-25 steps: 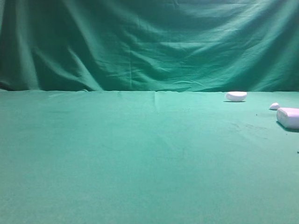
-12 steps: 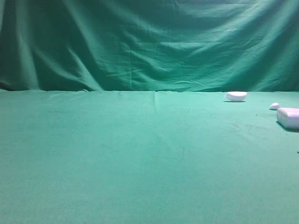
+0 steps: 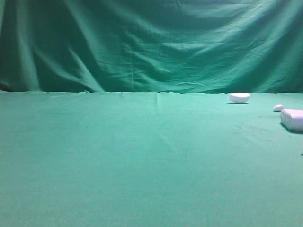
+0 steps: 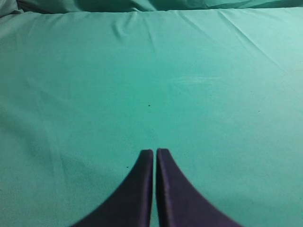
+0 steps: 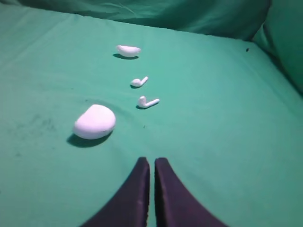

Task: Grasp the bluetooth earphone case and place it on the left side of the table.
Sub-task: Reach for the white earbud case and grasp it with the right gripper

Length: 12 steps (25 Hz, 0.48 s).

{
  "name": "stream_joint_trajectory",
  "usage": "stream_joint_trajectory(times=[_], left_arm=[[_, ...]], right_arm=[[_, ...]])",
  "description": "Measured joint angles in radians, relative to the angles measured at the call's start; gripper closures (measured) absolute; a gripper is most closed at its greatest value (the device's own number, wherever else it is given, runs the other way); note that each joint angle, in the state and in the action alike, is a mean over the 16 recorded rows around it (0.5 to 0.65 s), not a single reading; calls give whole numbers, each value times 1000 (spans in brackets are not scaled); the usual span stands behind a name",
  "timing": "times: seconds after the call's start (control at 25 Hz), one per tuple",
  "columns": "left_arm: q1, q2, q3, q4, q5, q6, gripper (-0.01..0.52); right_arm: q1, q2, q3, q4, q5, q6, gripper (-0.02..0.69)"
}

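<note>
Table: a green cloth-covered table is seen in the high view, backed by a hanging green curtain.

Bluetooth earphone case: the bluetooth earphone case is found lying flat on the cloth — the largest white piece, rounded and pebble-like. In the high view it is placed at the far right edge of the frame, partly cut off. In the right wrist view it lies ahead of the fingertips and to their left, well apart from them.

Other white pieces: two small earbuds are laid beyond the case in the right wrist view, the nearer earbud and the farther earbud, each apart from the case and from one another. A smaller white half-oval piece is set farthest back; in the high view it is seen near the rear edge of the table.

Right gripper: the right gripper is held above bare cloth, its two dark fingers pressed together, nothing pinched.

Left gripper: the left gripper is likewise pressed together over bare cloth — nothing is gripped, and no white object is shown in its view.
</note>
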Motion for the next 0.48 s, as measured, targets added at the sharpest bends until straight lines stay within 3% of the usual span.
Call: stream_joint_trajectory(times=[0.24,0.48], left_arm=[[0,0,0,0,0,0,514],[0,0,0,0,0,0,514]], right_arm=[[0,13,-38,-15,-143,61,665],[0,123,-178,32,-62,176,665]])
